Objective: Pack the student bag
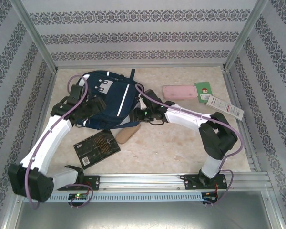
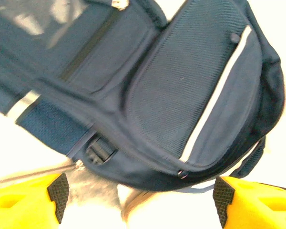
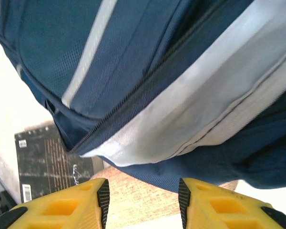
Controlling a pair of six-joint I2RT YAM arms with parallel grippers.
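**Two grippers flank the student bag (image 1: 112, 98) in the overhead frame's upper middle.**

The left gripper (image 2: 141, 193), fingers spread wide, hovers just below the bag's mesh front pocket. The right gripper (image 3: 144, 198), fingers partly apart and pinching nothing visible, sits beneath a zipper and white stripe, with a dark printed board (image 3: 47, 162) at lower left. From above, that board and a tan piece (image 1: 127, 132) lie just below the bag, and a pink case (image 1: 179, 92) lies to its right.

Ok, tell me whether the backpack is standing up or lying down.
Lying down. In the top view the student bag lies flat on the table, its front with the white stripe facing up.
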